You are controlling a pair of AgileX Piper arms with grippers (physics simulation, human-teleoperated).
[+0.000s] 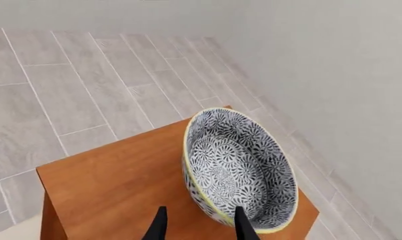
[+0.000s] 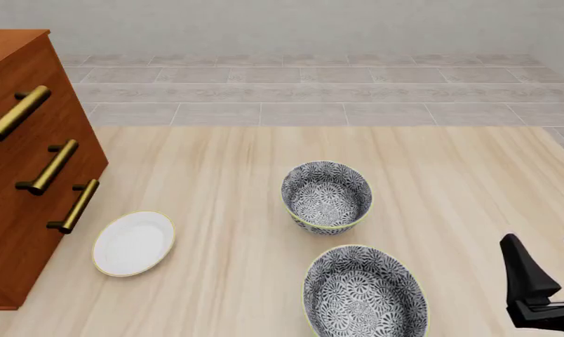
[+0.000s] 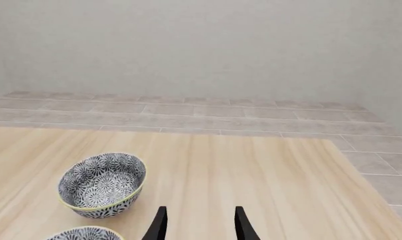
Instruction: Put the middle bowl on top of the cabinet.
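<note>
3 views: 1 fixed, 2 wrist-mounted.
The pale wooden table (image 2: 217, 182) is seen from above; its far black-and-white floral bowl (image 2: 326, 194) is shared with the right wrist view.

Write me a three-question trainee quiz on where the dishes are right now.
1. True or false: a floral bowl is on top of the cabinet.
2. In the front view, how many other bowls stand on the table? A) one B) two C) three
3. Name the item lying on the table closest to the cabinet.

Key: 1 true; 2 B; 3 the white plate.
</note>
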